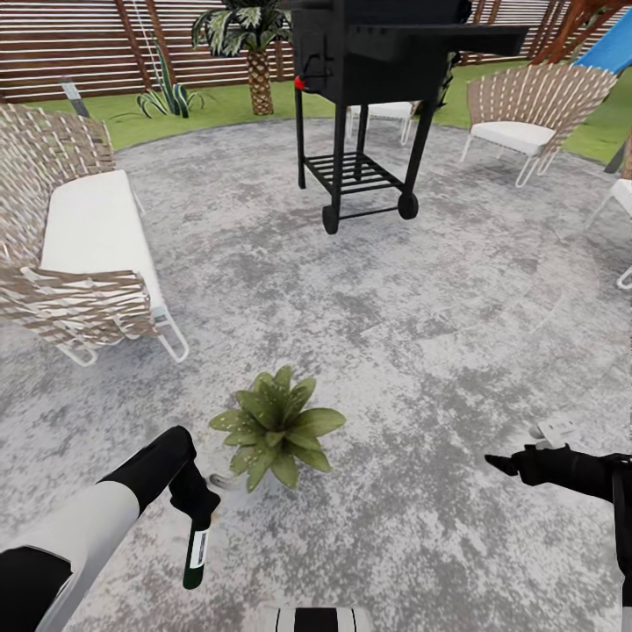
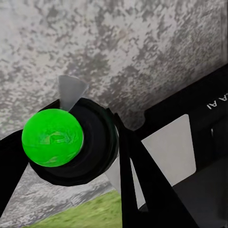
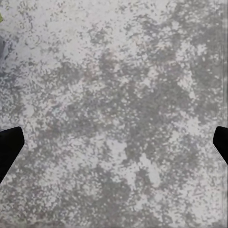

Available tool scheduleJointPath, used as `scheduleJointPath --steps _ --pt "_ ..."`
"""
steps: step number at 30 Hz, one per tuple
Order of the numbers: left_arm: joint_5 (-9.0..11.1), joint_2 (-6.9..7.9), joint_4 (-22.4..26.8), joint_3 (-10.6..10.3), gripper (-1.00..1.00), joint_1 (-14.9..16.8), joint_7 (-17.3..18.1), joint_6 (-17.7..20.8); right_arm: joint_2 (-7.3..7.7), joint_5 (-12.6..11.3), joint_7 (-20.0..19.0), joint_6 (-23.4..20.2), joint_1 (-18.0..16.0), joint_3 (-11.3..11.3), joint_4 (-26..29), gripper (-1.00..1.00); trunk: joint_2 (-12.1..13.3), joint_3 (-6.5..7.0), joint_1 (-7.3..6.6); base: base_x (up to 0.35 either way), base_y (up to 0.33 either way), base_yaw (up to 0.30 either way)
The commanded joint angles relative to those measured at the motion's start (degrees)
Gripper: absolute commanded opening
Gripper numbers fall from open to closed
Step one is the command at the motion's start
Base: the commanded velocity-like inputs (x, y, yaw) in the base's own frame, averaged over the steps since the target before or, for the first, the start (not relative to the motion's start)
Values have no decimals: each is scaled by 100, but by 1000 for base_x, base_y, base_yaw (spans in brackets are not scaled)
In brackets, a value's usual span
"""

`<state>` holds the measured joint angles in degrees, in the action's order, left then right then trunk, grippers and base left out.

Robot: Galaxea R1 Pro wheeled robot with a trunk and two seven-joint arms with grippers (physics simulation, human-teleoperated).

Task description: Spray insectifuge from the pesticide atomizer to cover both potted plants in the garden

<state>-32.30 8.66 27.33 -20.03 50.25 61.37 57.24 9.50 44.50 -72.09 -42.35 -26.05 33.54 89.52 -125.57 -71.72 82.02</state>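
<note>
Grey paving from the head: my left gripper (image 1: pixel 195 502) clamps the pesticide atomizer (image 1: pixel 197 555), at eight o'clock from one potted plant (image 1: pixel 276 426). Left wrist: its green cap (image 2: pixel 52 137) between the fingers. Right wrist: fingertips (image 3: pixel 9 148) spread, empty. Pickup done; spraying remains, I judge.

I see rough, mottled grey stone paving (image 1: pixel 421 351) under me, matt all over. The atomizer (image 1: pixel 197 553) looks like smooth dark green plastic with a paper-like white label. The plant (image 1: pixel 276 427) has speckled, dull leaves. The grill (image 1: pixel 369 96) reads as matt black metal, the sofa (image 1: pixel 79 246) as woven wicker with white cloth cushions, the fence (image 1: pixel 88 44) as brown wooden slats
</note>
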Motion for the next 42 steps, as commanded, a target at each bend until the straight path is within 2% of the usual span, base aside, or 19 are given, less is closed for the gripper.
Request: scheduleJointPath --steps 1,16,31,42 --pt "-50 4 13 -12 -100 2 59 33 1 41 -47 -40 -6 3 4 100 -2 -5 -1 0 -281 11" --pt "-48 4 15 2 -100 2 59 33 8 41 -42 -36 -6 8 4 100 -2 -91 -1 44 -276 112" --pt "-48 -2 11 -15 -100 -14 59 24 0 41 -51 -36 -6 3 4 100 -2 -150 -1 25 -36 79" --pt "-48 -4 13 -15 -100 -16 59 19 3 41 -56 -36 -6 2 4 100 -2 -197 -1 159 -175 111"
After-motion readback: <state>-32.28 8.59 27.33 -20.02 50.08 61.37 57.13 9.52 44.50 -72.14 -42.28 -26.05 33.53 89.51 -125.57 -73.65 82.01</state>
